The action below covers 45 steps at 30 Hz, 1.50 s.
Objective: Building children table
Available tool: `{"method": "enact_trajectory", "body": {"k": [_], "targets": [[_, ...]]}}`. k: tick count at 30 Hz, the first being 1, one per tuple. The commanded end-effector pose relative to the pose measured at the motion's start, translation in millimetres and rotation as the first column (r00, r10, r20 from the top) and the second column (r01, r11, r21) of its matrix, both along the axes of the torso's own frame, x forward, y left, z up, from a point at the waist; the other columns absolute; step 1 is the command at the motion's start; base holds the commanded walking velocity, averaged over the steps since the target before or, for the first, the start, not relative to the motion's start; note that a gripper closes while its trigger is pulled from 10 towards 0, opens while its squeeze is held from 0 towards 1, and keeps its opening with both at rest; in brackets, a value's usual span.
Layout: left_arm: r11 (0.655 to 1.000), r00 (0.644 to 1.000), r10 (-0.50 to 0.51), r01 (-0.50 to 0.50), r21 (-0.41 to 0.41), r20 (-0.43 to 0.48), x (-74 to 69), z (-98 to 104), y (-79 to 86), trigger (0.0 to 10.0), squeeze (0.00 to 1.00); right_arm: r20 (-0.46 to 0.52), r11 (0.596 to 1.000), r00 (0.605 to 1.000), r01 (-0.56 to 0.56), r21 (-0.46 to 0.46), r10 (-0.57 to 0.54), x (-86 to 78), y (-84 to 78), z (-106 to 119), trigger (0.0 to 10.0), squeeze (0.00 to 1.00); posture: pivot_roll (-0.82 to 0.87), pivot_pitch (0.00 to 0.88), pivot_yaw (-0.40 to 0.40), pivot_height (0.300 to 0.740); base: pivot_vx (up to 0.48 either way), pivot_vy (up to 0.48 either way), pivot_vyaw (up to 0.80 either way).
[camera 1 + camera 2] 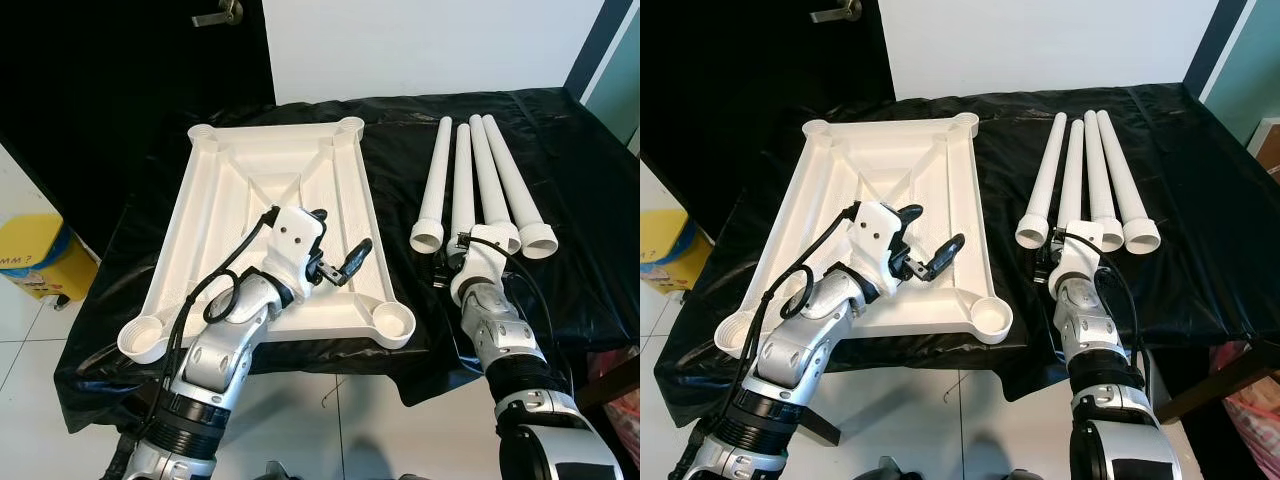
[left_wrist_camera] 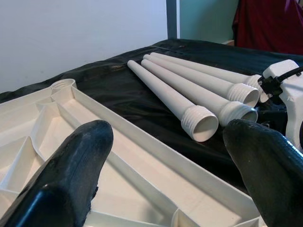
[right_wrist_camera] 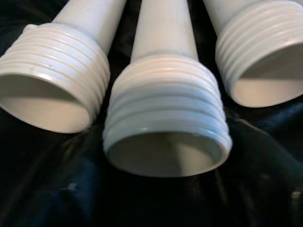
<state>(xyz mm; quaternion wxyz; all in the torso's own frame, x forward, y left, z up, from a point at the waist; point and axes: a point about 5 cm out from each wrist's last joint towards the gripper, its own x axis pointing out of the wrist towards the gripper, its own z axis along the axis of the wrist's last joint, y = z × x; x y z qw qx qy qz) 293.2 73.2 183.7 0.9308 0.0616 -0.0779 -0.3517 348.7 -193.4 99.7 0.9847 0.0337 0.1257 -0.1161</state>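
The white plastic tabletop [image 1: 230, 200] lies upside down on the black-covered table, ribs up, with round leg sockets [image 1: 393, 320] at its corners. Four white tapered legs [image 1: 490, 180] lie side by side to its right, threaded ends toward me. My left gripper [image 1: 340, 240] hovers open over the tabletop's right half, near its right rim; its black fingers [image 2: 71, 170] frame the legs [image 2: 189, 101] in the left wrist view. My right gripper [image 1: 452, 258] sits right at the threaded end of the second leg [image 3: 165, 118], with the neighbouring legs' threaded ends on both sides.
A black cloth [image 1: 560, 290] covers the table and hangs over its front edge. On the white tile floor to the left stands a yellow bin [image 1: 35, 255]. A dark door with a handle [image 1: 218, 14] is at the back left.
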Motion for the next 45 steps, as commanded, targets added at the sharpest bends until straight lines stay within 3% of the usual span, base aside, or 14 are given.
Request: {"method": "enact_trajectory", "body": {"k": [1, 2, 3, 12, 13, 14, 19, 20, 29, 31, 42, 43, 44, 45], "targets": [[1.000, 1.000, 0.001, -0.001, 0.014, -0.014, 1.2, -1.1, 1.5, 10.0, 0.00, -0.010, 1.000, 1.000, -0.010, 0.019, 0.010, 1.8, 2.5, -1.6, 6.8, 0.00, 0.00, 0.033, 0.044, 0.740, 0.000, 0.000, 0.00], [1.000, 1.000, 0.001, -0.001, 0.014, -0.014, 1.2, -1.1, 1.5, 10.0, 0.00, -0.010, 1.000, 1.000, -0.010, 0.019, 0.010, 1.8, 2.5, -1.6, 6.8, 0.00, 0.00, 0.033, 0.044, 0.740, 0.000, 0.000, 0.00], [1.000, 1.000, 0.003, -0.003, 0.016, -0.015, 1.4, -1.2, 1.6, 10.0, 0.00, -0.005, 1.000, 1.000, -0.012, 0.018, 0.012, 3.1, 2.9, -0.4, 10.0, 0.00, 0.00, 0.030, 0.047, 0.740, 0.000, 0.000, 0.00], [1.000, 1.000, 0.010, -0.009, 0.030, -0.014, 2.4, -0.9, 1.2, 10.0, 0.00, 0.024, 0.998, 0.998, -0.059, -0.038, 0.059, 10.7, 6.0, 7.9, 10.0, 0.00, 0.00, 0.023, 0.051, 0.740, 0.000, 0.000, 0.00], [0.999, 1.000, 0.011, -0.011, 0.032, -0.013, 2.5, -0.9, 1.2, 10.0, 0.00, 0.029, 0.996, 0.997, -0.066, -0.051, 0.068, 11.5, 6.6, 8.8, 10.0, 0.93, 0.00, 0.024, 0.051, 0.740, 0.000, 0.000, 0.00], [0.999, 1.000, 0.012, -0.012, 0.033, -0.014, 2.7, -0.9, 1.4, 10.0, 0.00, 0.032, 0.995, 0.997, -0.072, -0.063, 0.074, 12.3, 6.8, 9.6, 10.0, 1.00, 0.00, 0.025, 0.050, 0.740, 0.000, 0.000, 0.00], [0.999, 1.000, 0.014, -0.013, 0.034, -0.015, 2.8, -1.0, 1.8, 10.0, 0.00, 0.035, 0.994, 0.996, -0.079, -0.074, 0.082, 13.4, 7.4, 10.2, 10.0, 1.00, 0.00, 0.025, 0.050, 0.740, 0.000, 0.000, 0.00], [0.999, 1.000, 0.018, -0.017, 0.035, -0.017, 2.8, -1.1, 2.0, 10.0, 0.00, 0.022, 0.994, 0.995, -0.095, -0.062, 0.097, 16.0, 9.3, 10.0, 10.0, 0.00, 0.00, 0.030, 0.050, 0.740, 0.000, 0.000, 0.00], [0.999, 0.999, 0.028, -0.027, 0.035, -0.019, 4.1, -0.8, 2.8, 10.0, 0.00, 0.009, 0.990, 0.991, -0.130, -0.054, 0.131, 21.4, 11.8, 10.8, 10.0, 0.00, 0.00, 0.032, 0.050, 0.740, 0.000, 0.000, 0.00], [0.999, 0.999, 0.034, -0.033, 0.034, -0.019, 5.2, -0.2, 3.2, 10.0, 0.00, 0.008, 0.990, 0.991, -0.133, -0.048, 0.133, 23.2, 11.0, 11.8, 0.0, 0.00, 0.00, 0.033, 0.048, 0.740, 0.000, 0.000, 0.00], [0.998, 0.999, 0.043, -0.043, 0.034, -0.015, 7.1, 1.4, 3.0, 10.0, 0.00, 0.028, 0.991, 0.990, -0.137, -0.007, 0.137, 24.7, 9.5, 13.7, 0.0, 0.00, 0.00, 0.035, 0.039, 0.740, 0.000, 0.000, 0.00], [0.998, 0.999, 0.043, -0.043, 0.035, -0.015, 7.3, 1.4, 2.8, 10.0, 0.00, 0.047, 0.990, 0.989, -0.141, -0.009, 0.142, 24.5, 9.6, 15.2, 10.0, 0.00, 0.00, 0.035, 0.039, 0.740, 0.000, 0.000, 0.00], [0.999, 0.998, 0.038, -0.039, -0.007, -0.047, 8.7, 2.1, 4.0, 10.0, 0.15, 0.090, 0.989, 0.985, -0.147, 0.002, 0.146, 23.1, 11.1, 18.3, 10.0, 0.00, 0.00, 0.037, 0.033, 0.740, 0.000, 0.000, 0.00], [0.998, 0.996, 0.032, -0.037, -0.058, -0.079, 10.6, 3.6, 5.5, 10.0, 1.00, 0.133, 0.988, 0.979, -0.154, -0.014, 0.154, 20.9, 12.8, 21.4, 10.0, 0.00, 0.00, 0.039, 0.030, 0.740, 0.000, 0.000, 0.00]]}}
